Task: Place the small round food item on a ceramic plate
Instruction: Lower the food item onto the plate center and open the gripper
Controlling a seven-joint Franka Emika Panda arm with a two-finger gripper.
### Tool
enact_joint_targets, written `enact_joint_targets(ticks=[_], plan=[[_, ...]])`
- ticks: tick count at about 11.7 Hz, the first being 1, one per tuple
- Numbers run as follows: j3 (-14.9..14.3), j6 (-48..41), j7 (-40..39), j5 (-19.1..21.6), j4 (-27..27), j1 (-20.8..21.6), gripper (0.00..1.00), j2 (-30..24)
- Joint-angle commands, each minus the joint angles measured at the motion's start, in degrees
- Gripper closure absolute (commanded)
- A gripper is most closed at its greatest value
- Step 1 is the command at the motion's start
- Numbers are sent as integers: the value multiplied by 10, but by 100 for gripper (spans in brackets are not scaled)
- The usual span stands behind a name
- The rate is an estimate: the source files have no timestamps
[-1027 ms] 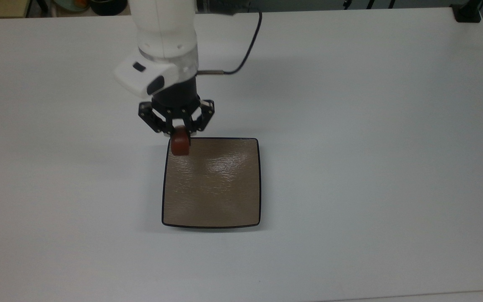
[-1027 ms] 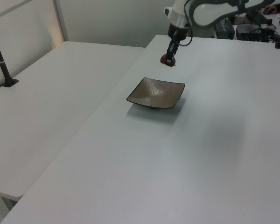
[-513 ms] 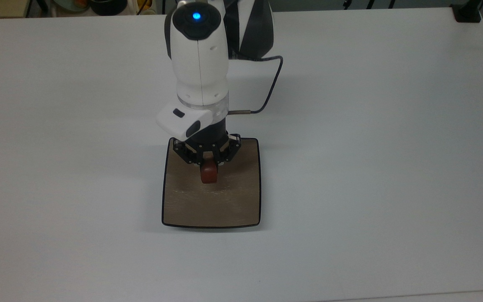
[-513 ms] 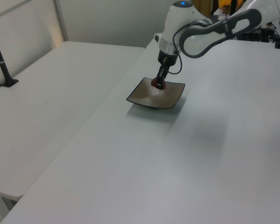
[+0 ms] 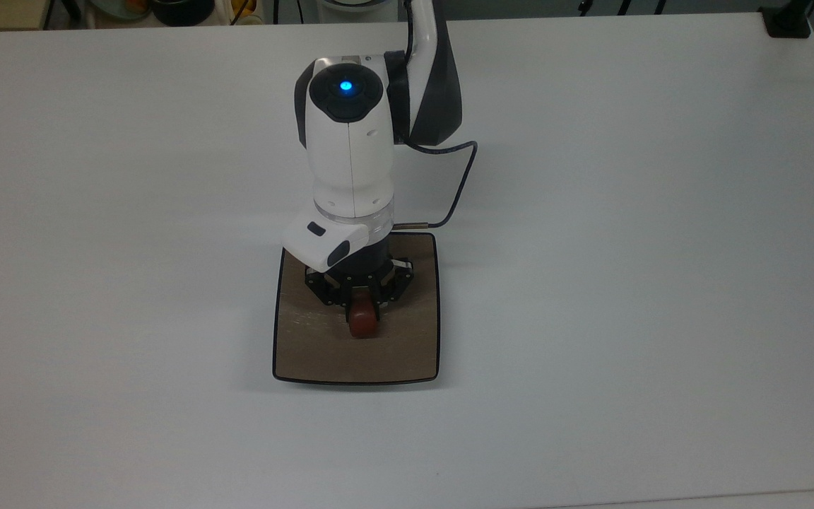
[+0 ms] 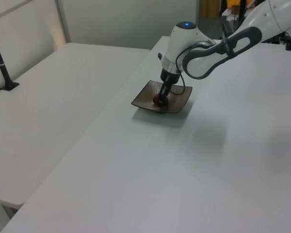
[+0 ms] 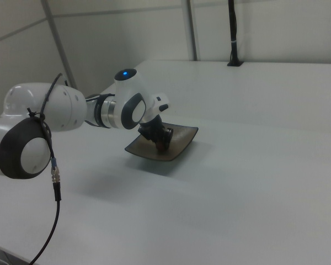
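On the white bench (image 5: 626, 283), the ceramic plate (image 5: 308, 353) lies near the middle of the top view. Over its centre, the gripper (image 5: 362, 311) points down, jaws closed on the small round food item (image 5: 363, 324), held low above or against the plate surface.

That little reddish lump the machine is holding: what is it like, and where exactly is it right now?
The small round food item is a glossy, reddish-brown, chunky rounded lump, far smaller than the ceramic plate under it. The black gripper is shut on it from above, a finger on either side. It sits low over the middle of the square tan-brown plate; whether it already touches the plate surface cannot be told. In the left view it shows as a small red spot at the gripper's tip.
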Motion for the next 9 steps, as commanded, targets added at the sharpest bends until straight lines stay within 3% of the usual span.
enact_joint_targets(ticks=[1,3,5,7,9], plan=[[-4,4,11,0,6,6,40,7],[-4,3,11,-2,6,6,16,7],[-4,3,11,-3,6,7,0,7],[-4,1,11,-10,6,8,0,-9],[-4,-12,11,-10,-18,8,0,-59]])
